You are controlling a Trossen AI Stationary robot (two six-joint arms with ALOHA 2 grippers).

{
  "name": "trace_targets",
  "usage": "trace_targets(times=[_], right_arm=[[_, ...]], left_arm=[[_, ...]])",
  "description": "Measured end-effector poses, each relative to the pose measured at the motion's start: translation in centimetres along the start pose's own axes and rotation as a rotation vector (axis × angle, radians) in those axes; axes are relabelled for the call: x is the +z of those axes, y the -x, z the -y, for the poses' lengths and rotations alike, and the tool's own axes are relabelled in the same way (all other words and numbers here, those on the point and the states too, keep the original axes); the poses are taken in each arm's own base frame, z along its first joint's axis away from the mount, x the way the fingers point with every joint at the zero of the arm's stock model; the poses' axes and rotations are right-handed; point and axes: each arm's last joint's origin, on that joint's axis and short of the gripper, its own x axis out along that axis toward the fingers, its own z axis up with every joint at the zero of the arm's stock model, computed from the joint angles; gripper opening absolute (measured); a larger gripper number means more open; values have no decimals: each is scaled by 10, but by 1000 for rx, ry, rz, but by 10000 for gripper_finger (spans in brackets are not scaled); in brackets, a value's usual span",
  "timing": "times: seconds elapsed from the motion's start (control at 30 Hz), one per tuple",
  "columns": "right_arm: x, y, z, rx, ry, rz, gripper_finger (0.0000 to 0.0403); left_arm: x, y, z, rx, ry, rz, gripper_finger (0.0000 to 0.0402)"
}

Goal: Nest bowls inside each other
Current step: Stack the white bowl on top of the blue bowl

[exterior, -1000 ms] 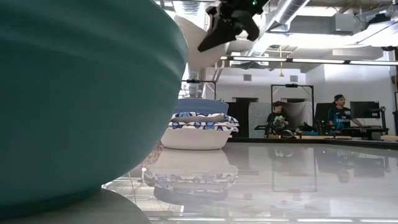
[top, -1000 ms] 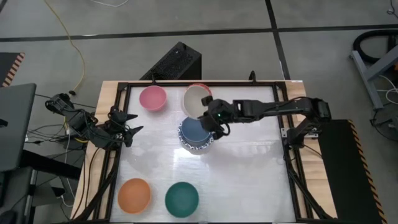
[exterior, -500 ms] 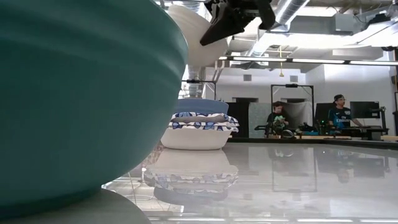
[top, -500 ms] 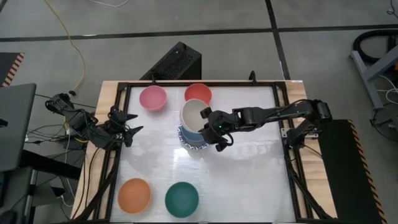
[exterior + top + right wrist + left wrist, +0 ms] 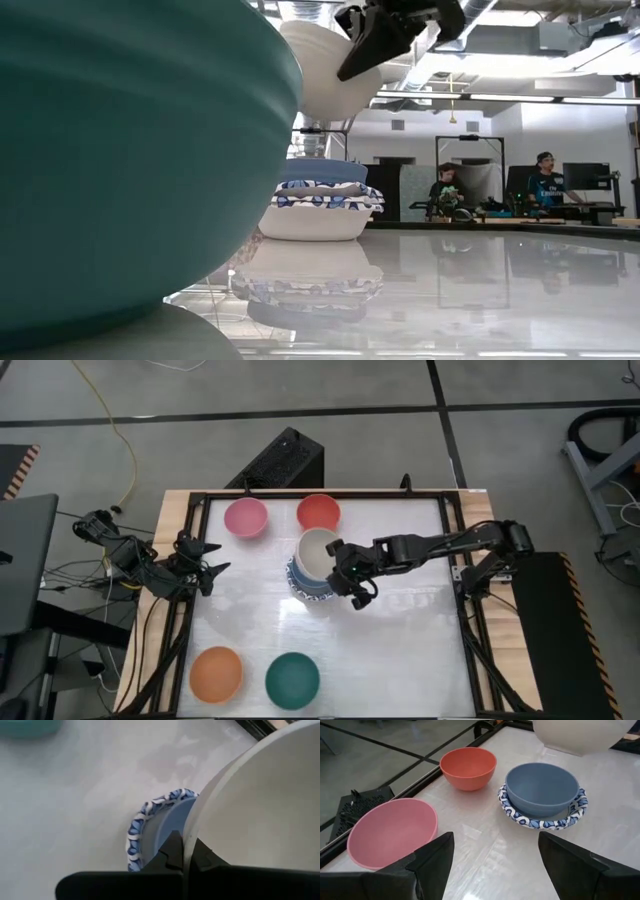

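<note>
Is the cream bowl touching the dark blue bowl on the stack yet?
Apart. The low view shows the cream bowl, pinched at its rim by the right gripper, hanging well above the dark blue bowl with background visible between them.

No readable text, labels, brands or numbers anywhere.

Room: open workshop, grey tiled floor [image 5: 400, 390].
Ceiling ducts [image 5: 470, 15] and strip lights [image 5: 500, 97]; two people [image 5: 545, 180] sit at a far bench; black box [image 5: 282, 460] beside the table.
</note>
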Motion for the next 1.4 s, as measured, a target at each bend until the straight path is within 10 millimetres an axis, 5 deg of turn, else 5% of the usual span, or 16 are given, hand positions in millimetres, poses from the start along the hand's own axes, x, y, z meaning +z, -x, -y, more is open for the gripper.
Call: trace_targets(times=[0.27, 0.67, 0.97, 1.4], right_arm=[[-1, -29, -6, 104, 12, -110, 7], [24, -44, 21, 231, 74, -284, 6], [10, -69, 29, 346, 33, -358, 5], [5, -71, 35, 352, 16, -346, 5]], left_arm=[[0, 0, 0, 0, 0, 0, 279], [0, 0, 0, -2, 0, -2, 279], [0, 0, 0, -2, 0, -2, 279], [0, 0, 0, -4, -7, -4, 279]])
